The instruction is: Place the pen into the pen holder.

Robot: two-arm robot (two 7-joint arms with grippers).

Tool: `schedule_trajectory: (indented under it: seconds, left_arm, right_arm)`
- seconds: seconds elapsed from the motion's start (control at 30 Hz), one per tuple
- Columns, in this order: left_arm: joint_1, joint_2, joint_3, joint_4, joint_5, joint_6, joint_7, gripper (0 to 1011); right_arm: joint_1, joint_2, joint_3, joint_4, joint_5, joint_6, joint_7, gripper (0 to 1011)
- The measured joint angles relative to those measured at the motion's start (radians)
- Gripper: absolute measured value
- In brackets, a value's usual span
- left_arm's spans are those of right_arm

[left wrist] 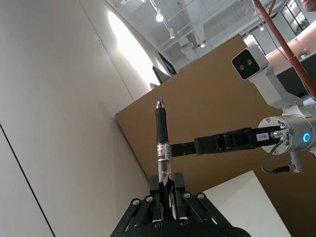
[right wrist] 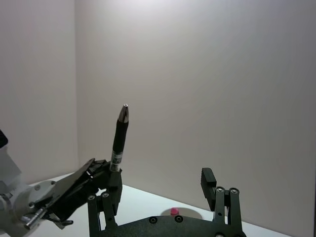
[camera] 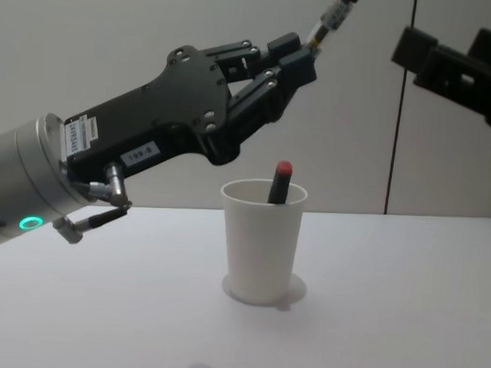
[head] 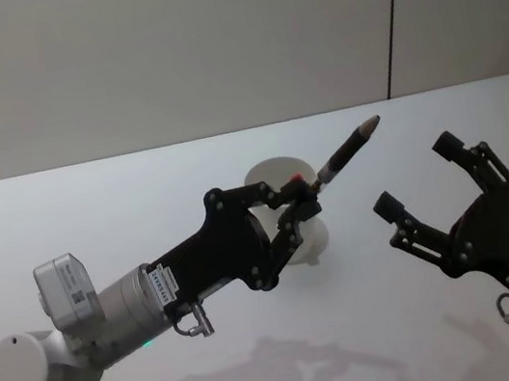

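White table [camera: 101,308] is carrying the pen holder [camera: 262,242], a red-topped pen [camera: 280,179] standing inside. Left gripper [head: 306,196] is squeezing the pen [head: 350,148] by its back end above the cup, tip pointing up — likely readying to drop it in. Right gripper [head: 415,173] is hanging beside, fingers spread apart.

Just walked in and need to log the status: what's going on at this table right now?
The left gripper is shut on a black pen, holding it by its lower end with the tip pointing up, in the air above the pen holder, a white paper cup standing on the table. A red-topped pen leans inside the cup. The right gripper hovers open nearby, holding nothing. The black pen is not yet in the holder.
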Motion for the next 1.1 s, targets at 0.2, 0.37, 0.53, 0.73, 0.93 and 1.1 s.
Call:
schedule_trajectory:
  seconds: [0.2,0.37,0.53,0.73,0.93,1.1]
  left_arm:
    - [0.000,0.000,0.000,0.000,0.000,0.000,0.000,176]
    - [0.000,0.000,0.000,0.000,0.000,0.000,0.000,176]
    - [0.000,0.000,0.000,0.000,0.000,0.000,0.000,176]
    - [0.000,0.000,0.000,0.000,0.000,0.000,0.000,176]
    - [0.000,0.000,0.000,0.000,0.000,0.000,0.000,176]
    - [0.000,0.000,0.000,0.000,0.000,0.000,0.000,176]
  right_arm:
    - [0.017,-0.015,-0.005,0.003,0.021,0.006,0.036,1002]
    - [0.031,-0.028,-0.009,0.010,0.028,0.015,0.055,1002]
    - [0.048,-0.043,-0.014,0.019,0.031,0.028,0.081,1002]
    - [0.066,-0.060,-0.021,0.028,0.032,0.039,0.106,1002]
    - [0.083,-0.076,-0.029,0.034,0.034,0.047,0.128,1002]
    - [0.096,-0.088,-0.033,0.039,0.034,0.051,0.139,1002]
